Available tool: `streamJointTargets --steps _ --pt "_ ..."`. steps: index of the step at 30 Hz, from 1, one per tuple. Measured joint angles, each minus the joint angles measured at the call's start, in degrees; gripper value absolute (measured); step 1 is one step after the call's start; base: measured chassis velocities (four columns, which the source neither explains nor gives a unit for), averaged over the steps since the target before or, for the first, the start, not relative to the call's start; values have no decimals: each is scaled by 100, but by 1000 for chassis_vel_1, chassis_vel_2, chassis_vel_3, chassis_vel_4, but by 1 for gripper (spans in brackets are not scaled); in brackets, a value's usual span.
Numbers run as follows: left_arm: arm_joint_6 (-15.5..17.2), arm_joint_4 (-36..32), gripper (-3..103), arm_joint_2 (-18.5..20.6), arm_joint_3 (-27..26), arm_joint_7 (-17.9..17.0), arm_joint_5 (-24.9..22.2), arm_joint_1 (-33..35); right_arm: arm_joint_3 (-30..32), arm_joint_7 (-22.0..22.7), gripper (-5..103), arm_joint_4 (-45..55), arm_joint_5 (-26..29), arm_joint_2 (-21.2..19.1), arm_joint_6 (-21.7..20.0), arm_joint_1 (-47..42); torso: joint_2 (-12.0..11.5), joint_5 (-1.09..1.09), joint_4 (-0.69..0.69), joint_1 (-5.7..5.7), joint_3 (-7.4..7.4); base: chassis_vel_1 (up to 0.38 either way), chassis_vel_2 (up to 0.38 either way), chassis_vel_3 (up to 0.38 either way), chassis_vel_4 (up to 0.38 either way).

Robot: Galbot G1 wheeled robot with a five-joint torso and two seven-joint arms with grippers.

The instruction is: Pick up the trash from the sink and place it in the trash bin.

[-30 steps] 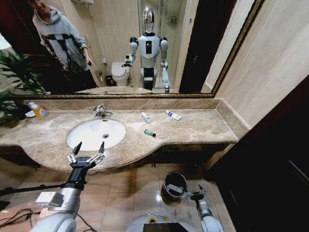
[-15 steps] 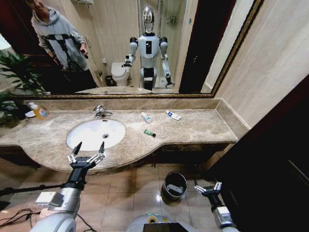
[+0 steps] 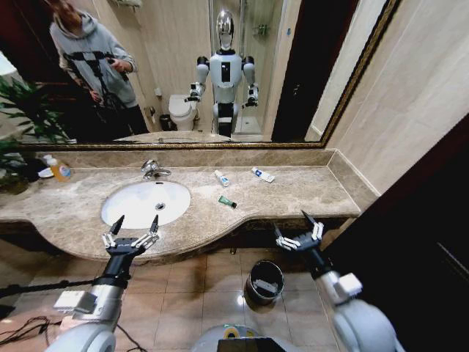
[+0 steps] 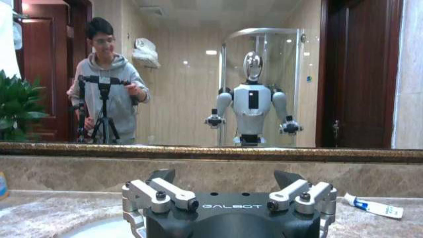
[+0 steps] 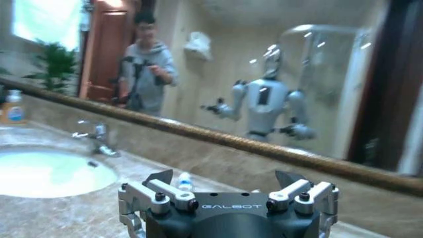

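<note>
Both grippers empty and spread, reaching step under way.

Right gripper (image 3: 298, 236) fingers wide, holding nothing, hover above the black trash bin (image 3: 264, 281); left gripper (image 3: 131, 236) likewise wide at the sink (image 3: 121, 213) rim's 6 o'clock. Green-and-black tube (image 3: 227, 202) and white tubes (image 3: 221, 178) lie on the counter at the basin's 3 o'clock; next move probably calls for reaching further toward them.

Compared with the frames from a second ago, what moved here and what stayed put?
The right gripper rose from beside the trash bin on the floor to the counter's front edge, fingers open and empty. The left gripper stayed open at the sink's front rim. The green-and-black tube and two white tubes lie unmoved on the counter.
</note>
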Motion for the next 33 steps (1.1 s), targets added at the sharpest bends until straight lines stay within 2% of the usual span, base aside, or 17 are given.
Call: streamJointTargets --steps 1,2,5,6,10,11,14,17,23,27,33 --pt "0 0 100 1 -1 0 0 0 -120 -6 100 -245 183 -200 -76 325 0 2 1 0 1 0 0 0 0" --pt "0 0 100 1 -1 0 0 0 -120 -6 100 -245 183 -200 -76 325 0 2 1 0 1 0 0 0 0" --pt "0 0 100 0 0 -1 0 0 -624 51 100 -1035 632 -648 -401 1324 -1 2 1 2 1 0 0 0 0" --pt "0 0 100 0 0 -1 0 0 -624 51 100 -1035 632 -648 -401 1324 -1 2 1 2 1 0 0 0 0" --pt "0 0 100 0 0 0 0 0 -1372 153 100 -1653 698 -737 -647 2441 -1 1 2 1 1 0 0 0 0" --pt "0 0 100 0 0 0 0 0 -1372 153 100 -1653 698 -737 -647 2441 -1 1 2 1 1 0 0 0 0" --pt "0 0 100 0 0 0 0 0 -1902 90 100 -1975 693 -635 -617 2813 -1 -1 0 1 1 0 0 0 0" --pt "0 0 100 0 0 0 0 0 -2136 70 100 -2116 691 -534 -580 2913 -1 -1 0 1 0 0 0 0 0" --pt "0 0 100 0 0 0 0 0 -2910 58 100 -2580 508 -85 -613 3272 -1 -2 0 0 0 0 0 0 0" --pt "0 0 100 0 0 0 0 0 -3243 134 100 -2919 382 181 -715 3554 -1 0 0 0 0 0 0 0 0" --pt "0 0 100 0 0 0 0 0 -3447 177 100 -3473 298 319 -730 4055 0 -1 0 0 0 0 0 0 0"
